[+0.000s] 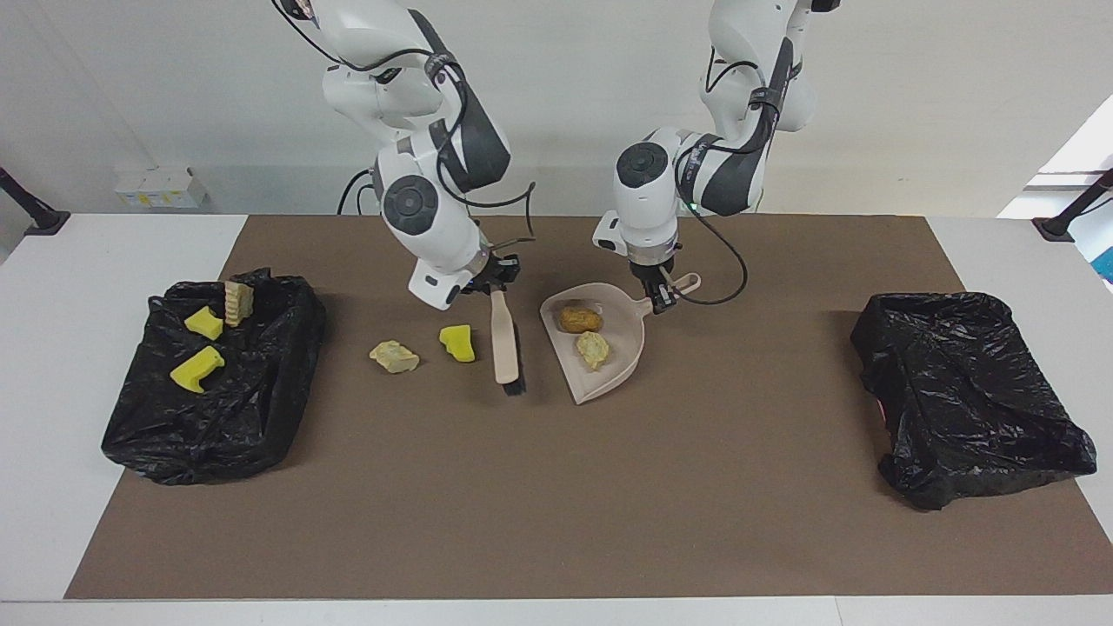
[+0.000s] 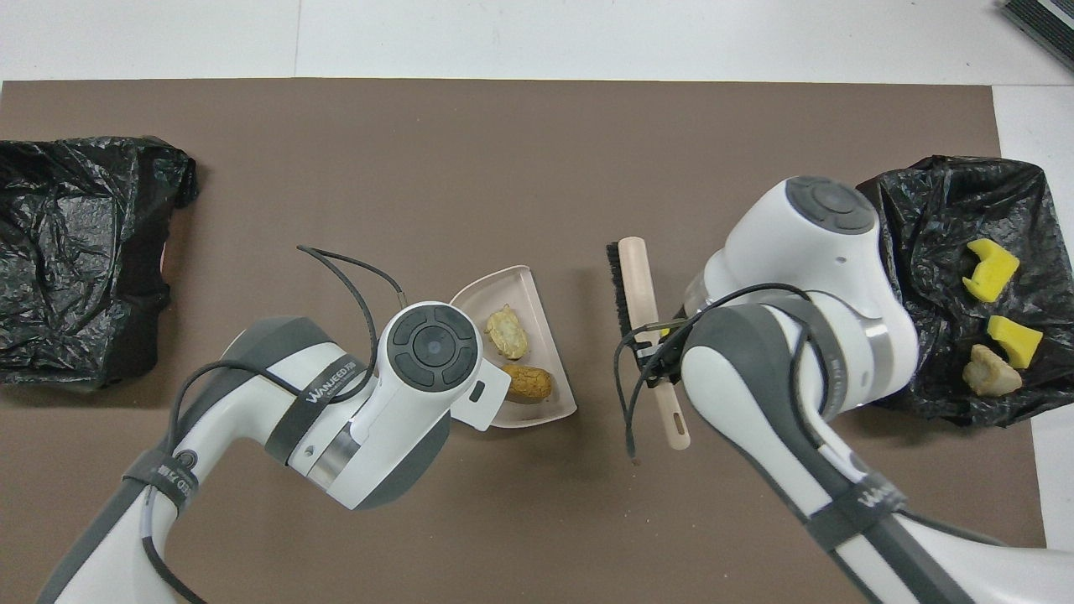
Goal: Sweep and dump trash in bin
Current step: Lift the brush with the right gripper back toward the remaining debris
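Note:
My right gripper (image 1: pixel 494 281) is shut on the handle of the beige brush (image 1: pixel 503 346), whose black bristles face the dustpan (image 1: pixel 622 361). My left gripper (image 1: pixel 661 296) is shut on the dustpan's handle, with the pan flat on the mat. Two trash pieces lie in the pan, a brown one (image 1: pixel 579 319) and a tan one (image 1: pixel 593 349). On the mat beside the brush are a yellow sponge chunk (image 1: pixel 457 342) and a tan scrap (image 1: pixel 394 356). From overhead the brush (image 2: pixel 633 281) and the dustpan (image 2: pixel 547 340) show, but my right arm hides those two scraps.
A black-bagged bin (image 1: pixel 217 417) at the right arm's end holds two yellow chunks and a tan piece, also seen in the overhead view of this bin (image 2: pixel 923 252). A second black-bagged bin (image 1: pixel 965 391) sits at the left arm's end. A brown mat (image 1: pixel 556 504) covers the table.

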